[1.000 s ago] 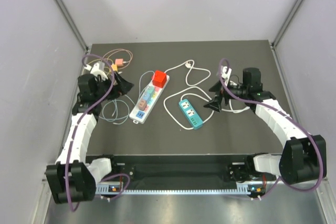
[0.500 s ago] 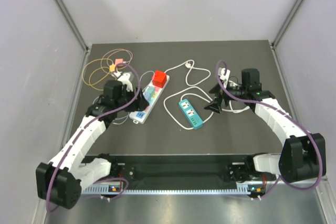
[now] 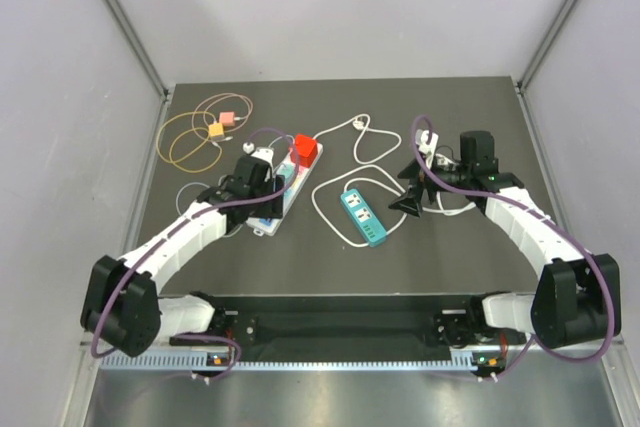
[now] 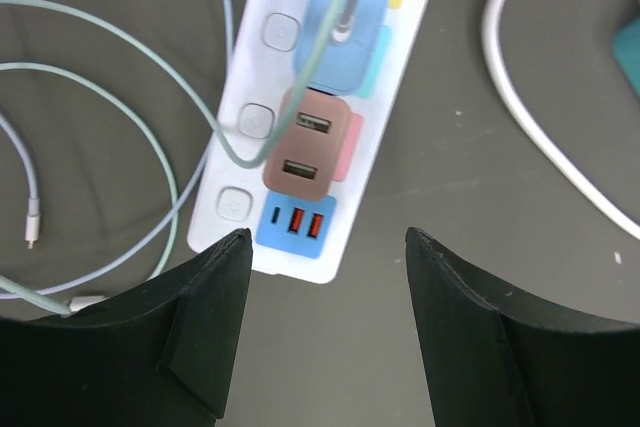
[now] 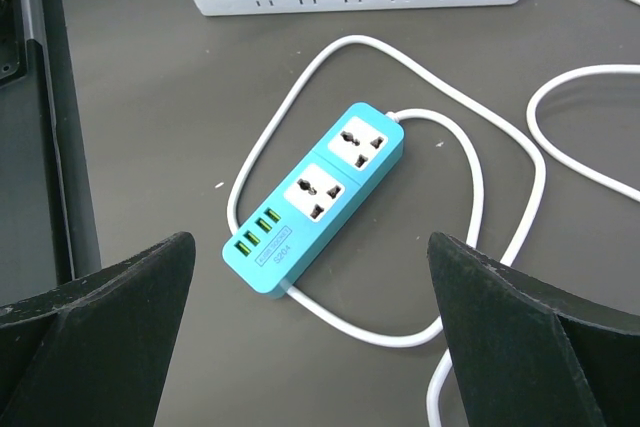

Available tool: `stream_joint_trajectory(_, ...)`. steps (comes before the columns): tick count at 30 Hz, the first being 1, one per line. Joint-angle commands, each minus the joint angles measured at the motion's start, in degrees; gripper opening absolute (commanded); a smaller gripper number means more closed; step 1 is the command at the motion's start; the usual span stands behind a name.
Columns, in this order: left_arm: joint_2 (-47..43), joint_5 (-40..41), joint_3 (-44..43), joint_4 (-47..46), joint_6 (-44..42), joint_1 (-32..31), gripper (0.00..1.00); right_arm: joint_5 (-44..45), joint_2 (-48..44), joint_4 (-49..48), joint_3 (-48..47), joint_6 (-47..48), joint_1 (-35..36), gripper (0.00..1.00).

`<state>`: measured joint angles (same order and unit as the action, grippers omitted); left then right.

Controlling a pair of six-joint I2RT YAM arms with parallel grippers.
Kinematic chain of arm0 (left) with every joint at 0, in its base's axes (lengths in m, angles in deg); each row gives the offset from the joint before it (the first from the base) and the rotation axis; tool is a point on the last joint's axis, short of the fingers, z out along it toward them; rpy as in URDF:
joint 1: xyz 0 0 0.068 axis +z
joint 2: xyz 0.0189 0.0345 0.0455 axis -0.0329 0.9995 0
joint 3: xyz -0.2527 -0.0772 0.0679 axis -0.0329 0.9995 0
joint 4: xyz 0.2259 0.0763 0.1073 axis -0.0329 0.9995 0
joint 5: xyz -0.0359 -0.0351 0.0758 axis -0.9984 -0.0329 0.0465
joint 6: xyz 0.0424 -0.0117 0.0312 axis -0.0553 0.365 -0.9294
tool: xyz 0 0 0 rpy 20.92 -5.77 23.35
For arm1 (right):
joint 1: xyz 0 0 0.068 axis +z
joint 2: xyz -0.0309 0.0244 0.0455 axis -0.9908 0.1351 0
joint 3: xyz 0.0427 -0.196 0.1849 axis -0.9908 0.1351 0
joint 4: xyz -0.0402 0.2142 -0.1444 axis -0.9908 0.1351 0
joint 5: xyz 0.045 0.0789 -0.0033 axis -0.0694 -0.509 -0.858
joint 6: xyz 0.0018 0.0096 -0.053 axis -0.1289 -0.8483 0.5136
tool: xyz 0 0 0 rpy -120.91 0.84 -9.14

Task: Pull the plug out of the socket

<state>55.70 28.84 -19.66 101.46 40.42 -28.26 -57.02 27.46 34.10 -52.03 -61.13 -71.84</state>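
A white power strip (image 3: 283,190) lies in the middle left of the dark table. It carries a red plug (image 3: 305,150) at its far end and several coloured plugs along it. In the left wrist view the strip (image 4: 250,162) shows a brown USB plug (image 4: 305,147) and a blue plug (image 4: 345,27) with a pale cable. My left gripper (image 3: 268,197) is open above the strip's near end, and it also shows in the left wrist view (image 4: 328,242). My right gripper (image 3: 405,187) is open and empty to the right of a teal strip (image 5: 315,197).
The teal power strip (image 3: 362,217) lies right of centre with its white cord (image 3: 350,137) looped around it. Thin orange cables and small pink adapters (image 3: 222,124) lie at the back left. Pale thin cables (image 4: 120,147) curl left of the white strip.
My left arm has swung right from the table's left edge to above the near end of the white strip. The right arm has barely moved.
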Motion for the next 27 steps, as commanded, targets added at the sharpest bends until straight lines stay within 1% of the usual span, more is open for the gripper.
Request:
stream_joint_trajectory(1, 1.54, 4.00, -2.54, -4.00, -1.83, -0.35, 0.68, -2.17, 0.41, -0.08, -2.90, 1.65, 0.51, 1.00)
stream_joint_trajectory(6, 5.94, 3.66, -4.47, -4.10, -2.27, -0.35, 0.67, -2.26, 0.33, -0.17, -2.90, 1.74, 0.42, 1.00)
stream_joint_trajectory(8, 8.04, 3.22, -5.96, -3.57, -2.27, -0.35, 0.64, -2.26, 0.24, -0.17, -2.81, 1.83, 0.42, 1.00)
stream_joint_trajectory(18, 14.20, 4.09, -9.74, -3.66, -3.32, -0.35, 0.59, -2.62, 0.15, -0.08, -2.81, 1.83, 0.07, 1.00)
stream_joint_trajectory(21, 15.61, 4.09, -10.10, -3.83, -3.41, -0.35, 0.55, -2.62, 0.06, 0.01, -2.81, 1.83, -0.02, 1.00)
stream_joint_trajectory(22, 15.87, 4.09, -10.10, -3.92, -3.50, -0.35, 0.52, -2.70, 0.06, -0.08, -2.90, 1.83, -0.02, 1.00)
stream_joint_trajectory(25, 16.31, 4.36, -9.92, -4.36, -3.50, -0.35, 0.49, -2.88, -0.03, -0.08, -2.81, 1.83, -0.02, 1.00)
stream_joint_trajectory(27, 16.23, 4.97, -9.57, -4.62, -3.59, -0.35, 0.45, -2.97, -0.11, -0.08, -2.81, 1.74, 0.07, 1.00)
